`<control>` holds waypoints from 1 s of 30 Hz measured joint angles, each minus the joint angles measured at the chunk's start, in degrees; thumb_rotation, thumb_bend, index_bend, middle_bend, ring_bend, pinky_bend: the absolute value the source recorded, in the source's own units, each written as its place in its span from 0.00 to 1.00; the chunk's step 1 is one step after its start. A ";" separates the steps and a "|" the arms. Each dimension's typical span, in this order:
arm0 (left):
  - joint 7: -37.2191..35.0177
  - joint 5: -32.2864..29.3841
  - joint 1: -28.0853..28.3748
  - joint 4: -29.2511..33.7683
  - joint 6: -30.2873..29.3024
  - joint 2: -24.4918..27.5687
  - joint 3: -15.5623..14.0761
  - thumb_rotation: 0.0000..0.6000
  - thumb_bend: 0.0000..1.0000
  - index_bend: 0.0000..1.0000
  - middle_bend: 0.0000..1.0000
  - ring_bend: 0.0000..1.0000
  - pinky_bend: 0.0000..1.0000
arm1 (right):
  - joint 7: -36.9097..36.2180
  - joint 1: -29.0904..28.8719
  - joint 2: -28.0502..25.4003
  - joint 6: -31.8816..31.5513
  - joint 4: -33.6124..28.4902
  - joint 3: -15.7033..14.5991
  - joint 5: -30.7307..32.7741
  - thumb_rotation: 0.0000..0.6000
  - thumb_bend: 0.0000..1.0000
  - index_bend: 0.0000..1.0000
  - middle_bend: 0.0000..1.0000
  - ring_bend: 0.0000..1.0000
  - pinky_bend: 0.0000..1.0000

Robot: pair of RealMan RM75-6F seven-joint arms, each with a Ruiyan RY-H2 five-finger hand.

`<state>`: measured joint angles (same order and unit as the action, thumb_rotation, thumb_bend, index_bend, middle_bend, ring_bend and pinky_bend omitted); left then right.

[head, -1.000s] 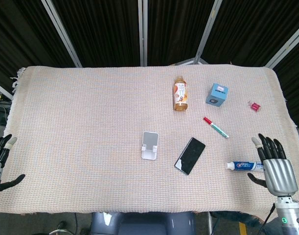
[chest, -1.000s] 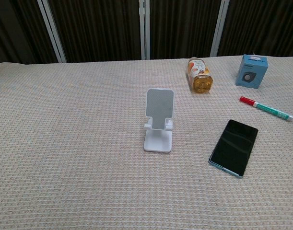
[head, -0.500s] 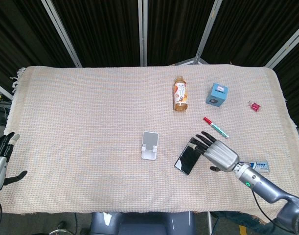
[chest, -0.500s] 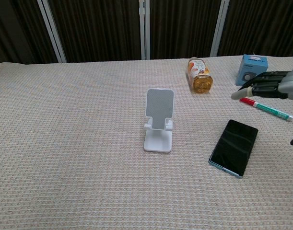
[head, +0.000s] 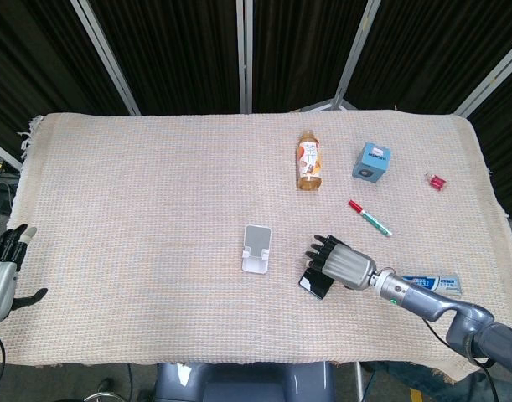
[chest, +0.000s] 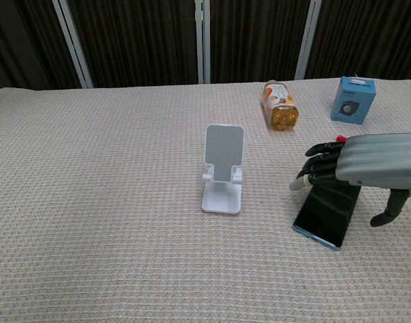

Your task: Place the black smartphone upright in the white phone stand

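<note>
The right robot hand [chest: 356,165], empty with fingers spread, is down at the upper end of the phone [chest: 326,214], whose long axis runs diagonally toward the worktop's near edge, beside the stand [chest: 223,168].

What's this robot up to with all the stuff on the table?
Its right robot hand is down at a black smartphone lying flat on the cloth, fingers spread, nothing gripped yet. The white phone stand it belongs in stands empty just beside it. The left robot hand waits open at the table's edge.

- Black smartphone [chest: 325,214], glossy
- White phone stand [chest: 223,168]
- Right hand [chest: 366,164]: silver back, black fingers [chest: 319,161]
- Cream waffle-weave tablecloth [chest: 97,202]
- Amber bottle [head: 309,159]
- Blue box [head: 371,161]
- Red-and-green marker [head: 369,217]
</note>
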<state>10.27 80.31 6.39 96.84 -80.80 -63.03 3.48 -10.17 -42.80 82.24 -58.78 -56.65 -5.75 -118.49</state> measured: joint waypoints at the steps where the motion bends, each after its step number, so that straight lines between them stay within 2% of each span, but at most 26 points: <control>1: 0.12 -0.09 0.08 -0.03 0.25 -0.03 -0.05 1.00 0.00 0.00 0.00 0.00 0.00 | 0.11 -0.25 0.58 -0.16 0.95 -0.30 -0.23 1.00 0.00 0.13 0.14 0.13 0.08; 13: 1.21 -1.07 0.71 -0.29 1.27 -0.46 -0.12 1.00 0.00 0.00 0.00 0.00 0.00 | 0.87 -1.53 5.12 -3.63 9.91 -3.00 -1.13 1.00 0.00 0.14 0.15 0.15 0.10; 18: 1.54 -1.40 0.80 -0.39 1.33 -0.60 -0.11 1.00 0.00 0.00 0.00 0.00 0.00 | 0.61 -1.69 7.01 -4.95 14.07 -4.78 -1.25 1.00 0.00 0.21 0.27 0.26 0.16; 21: 1.60 -1.49 0.85 -0.40 1.37 -0.66 -0.10 1.00 0.00 0.00 0.00 0.00 0.00 | 0.61 -1.73 8.00 -6.04 16.49 -5.65 -1.56 1.00 0.05 0.34 0.38 0.36 0.22; 23: 1.69 -1.52 0.88 -0.42 1.40 -0.71 -0.12 1.00 0.00 0.00 0.00 0.00 0.00 | 0.69 -1.75 8.67 -7.01 18.09 -6.18 -1.87 1.00 0.12 0.46 0.48 0.46 0.26; 25: 1.88 -1.56 0.92 -0.45 1.42 -0.78 -0.14 1.00 0.00 0.00 0.00 0.00 0.00 | 0.38 -1.67 9.33 -8.37 19.60 -6.65 -2.09 1.00 0.16 0.51 0.54 0.51 0.28; 30: 2.09 -1.69 1.04 -0.34 1.56 -0.90 -0.22 1.00 0.00 0.00 0.00 0.00 0.00 | -1.10 -1.27 10.59 -13.20 22.76 -7.20 -2.23 1.00 0.20 0.54 0.57 0.54 0.30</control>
<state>12.36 78.61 7.44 96.51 -79.24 -63.93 3.27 -11.27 -44.07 92.83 -71.98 -33.89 -12.95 -120.72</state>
